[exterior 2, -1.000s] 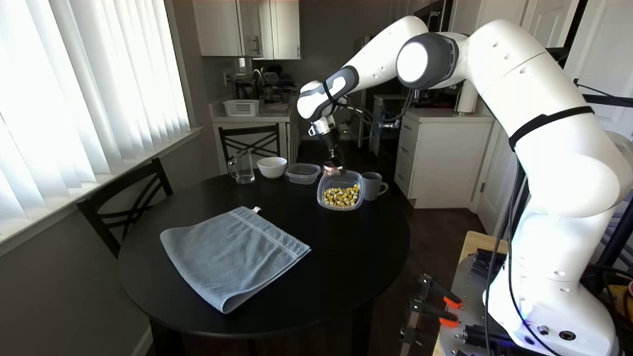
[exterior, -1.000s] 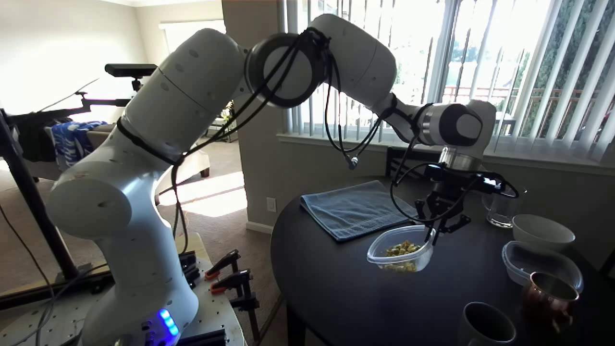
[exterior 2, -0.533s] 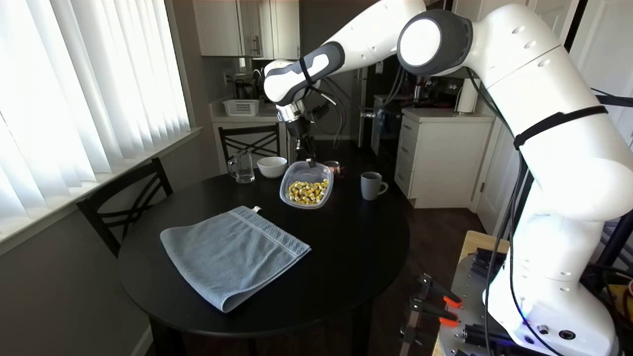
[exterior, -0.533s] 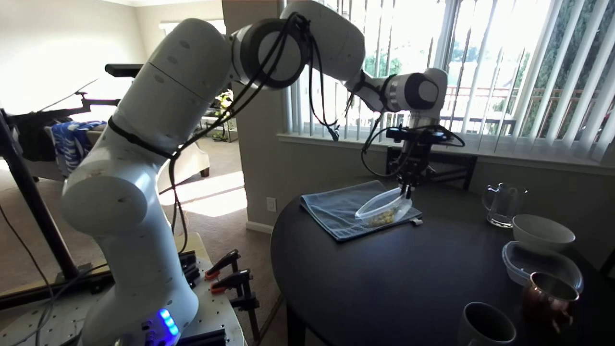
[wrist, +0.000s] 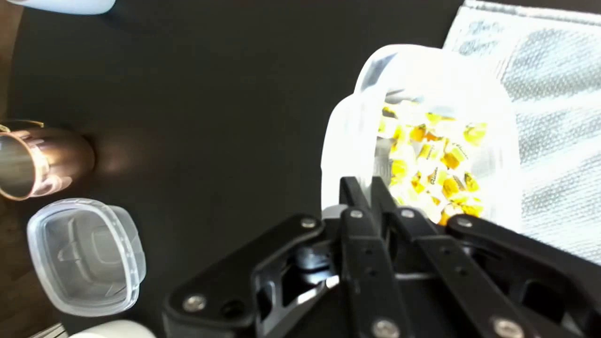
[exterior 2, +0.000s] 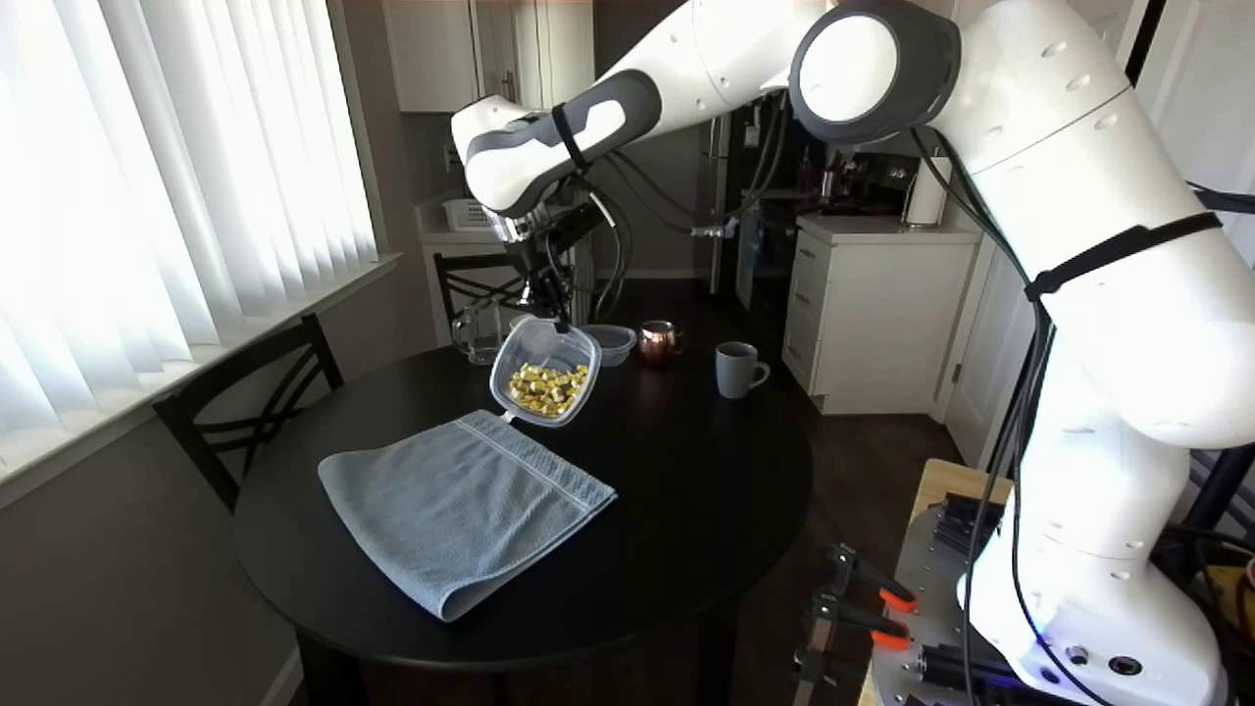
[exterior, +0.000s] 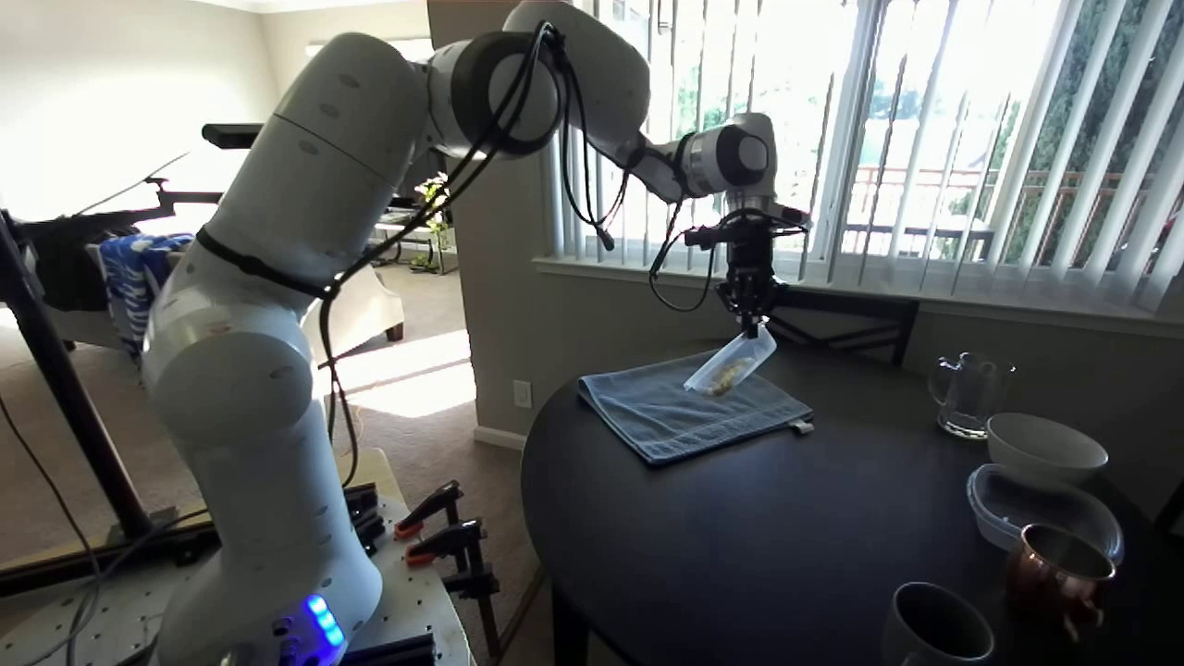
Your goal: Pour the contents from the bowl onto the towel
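Translucent squarish bowl (exterior 2: 534, 347) moved nearer textured towel (exterior 2: 466, 510).

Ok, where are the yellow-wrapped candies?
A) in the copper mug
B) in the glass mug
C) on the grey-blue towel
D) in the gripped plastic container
D: an exterior view shows the yellow-wrapped candies inside the tilted plastic container held by the gripper.

In exterior view: from beside white jointed robot arm (exterior: 342, 139), near, looking slightly down over round black table (exterior: 740, 555) toward window with white vertical blinds (exterior: 869, 139). In exterior view: looking across table toward white kitchen cabinets (exterior 2: 863, 314), window left, arm right. Both exterior views share arm, table, grey-blue folded cloth towel (exterior 2: 461, 500). Wrist view: close above, facing down past black two-fingered gripper (wrist: 364, 183) onto rounded-square translucent plastic bowl (wrist: 345, 145).
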Tool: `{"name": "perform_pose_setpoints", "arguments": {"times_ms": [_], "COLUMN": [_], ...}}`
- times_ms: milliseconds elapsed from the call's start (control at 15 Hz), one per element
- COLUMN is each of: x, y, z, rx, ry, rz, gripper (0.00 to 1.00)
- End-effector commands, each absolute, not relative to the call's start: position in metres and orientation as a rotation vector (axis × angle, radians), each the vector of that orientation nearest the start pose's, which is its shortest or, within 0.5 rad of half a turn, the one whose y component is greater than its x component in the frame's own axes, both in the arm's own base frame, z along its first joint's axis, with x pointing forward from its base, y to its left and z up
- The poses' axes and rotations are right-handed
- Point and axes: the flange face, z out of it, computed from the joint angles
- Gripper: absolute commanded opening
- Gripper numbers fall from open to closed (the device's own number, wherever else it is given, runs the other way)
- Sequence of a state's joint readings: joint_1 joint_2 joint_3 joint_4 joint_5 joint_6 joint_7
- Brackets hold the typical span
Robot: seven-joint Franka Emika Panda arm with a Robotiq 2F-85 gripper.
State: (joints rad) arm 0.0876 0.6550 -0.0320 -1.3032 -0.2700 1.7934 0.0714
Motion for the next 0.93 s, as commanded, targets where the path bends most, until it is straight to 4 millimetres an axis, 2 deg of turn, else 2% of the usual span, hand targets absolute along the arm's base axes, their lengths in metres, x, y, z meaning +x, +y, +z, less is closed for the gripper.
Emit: {"name": "perform_pose_setpoints", "arguments": {"times_ms": [0, 400, 867], "x": [0.708, 0.694, 0.679], "y": [0.058, 0.099, 0.123], "z": [0.338, 0.311, 0.291], "rx": [-3.569, -3.792, -3.894], "ry": [-0.017, 0.155, 0.393], "rz": [0.05, -0.203, -0.46], "gripper": [0.05, 0.05, 0.05]}}
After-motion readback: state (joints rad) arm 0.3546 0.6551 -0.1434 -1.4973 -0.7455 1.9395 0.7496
